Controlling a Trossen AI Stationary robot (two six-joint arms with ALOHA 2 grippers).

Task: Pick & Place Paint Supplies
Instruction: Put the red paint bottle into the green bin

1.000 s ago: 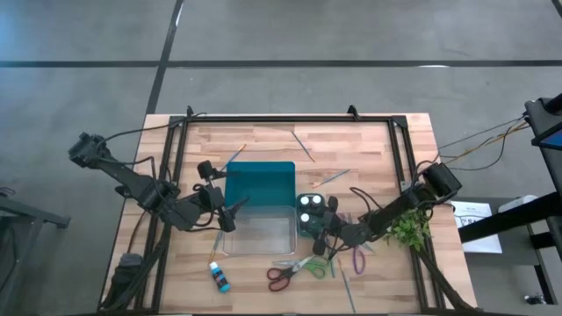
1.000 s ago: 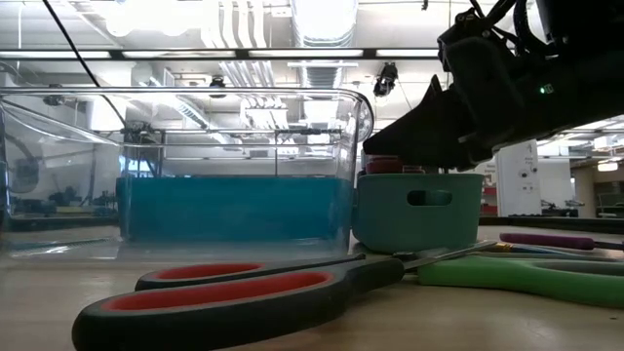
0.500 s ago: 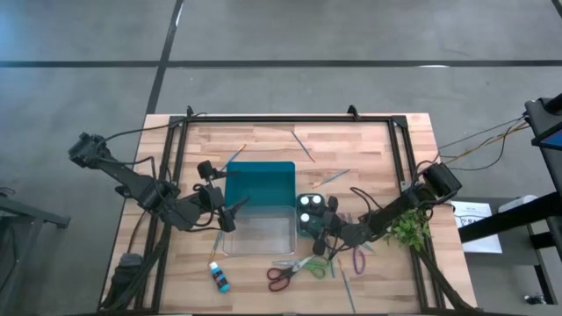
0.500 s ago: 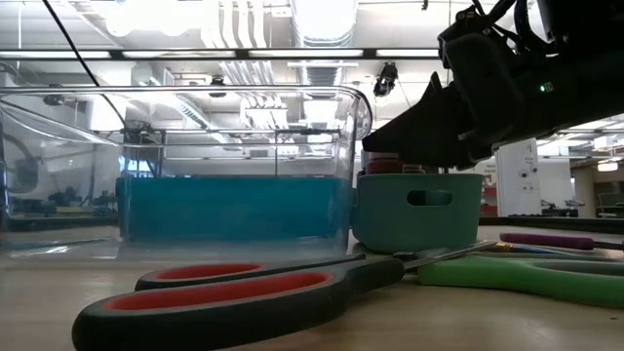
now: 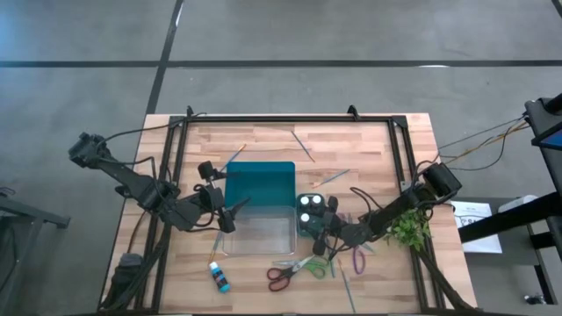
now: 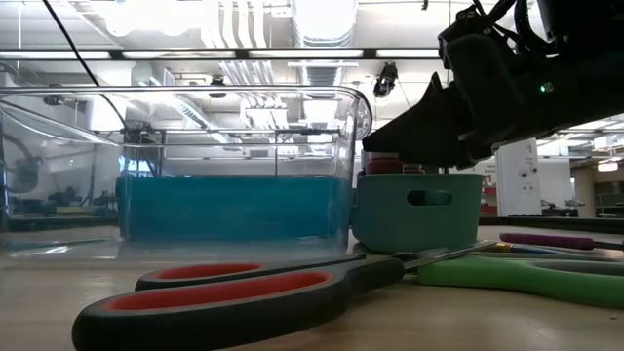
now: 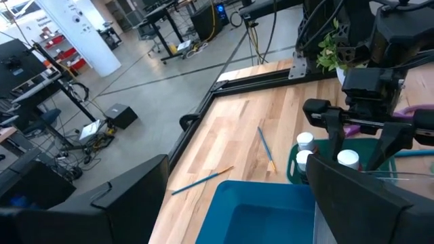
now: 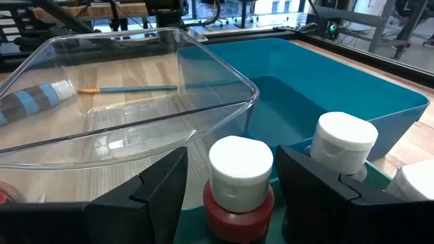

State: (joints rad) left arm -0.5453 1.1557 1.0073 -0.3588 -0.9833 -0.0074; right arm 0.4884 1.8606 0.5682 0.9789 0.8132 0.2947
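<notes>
A red paint bottle (image 8: 239, 203) with a white cap stands upright in a small teal cup (image 6: 419, 210), beside two other white-capped bottles (image 8: 346, 146). My right gripper (image 8: 232, 159) is open with a finger on either side of the red bottle; a gap shows on each side. My left gripper (image 5: 230, 211) hangs open over the left edge of the teal bin. A blue bottle (image 5: 219, 278) lies on the table. Red-handled scissors (image 5: 285, 274) and purple scissors (image 5: 358, 258) lie at the front. Thin brushes (image 5: 303, 145) lie scattered.
A teal bin (image 5: 261, 184) stands behind the clear container, the small cup to their right. A green plant sprig (image 5: 408, 230) lies at the right edge. A black frame (image 5: 281, 118) runs round the table. Bare wood lies at the far side.
</notes>
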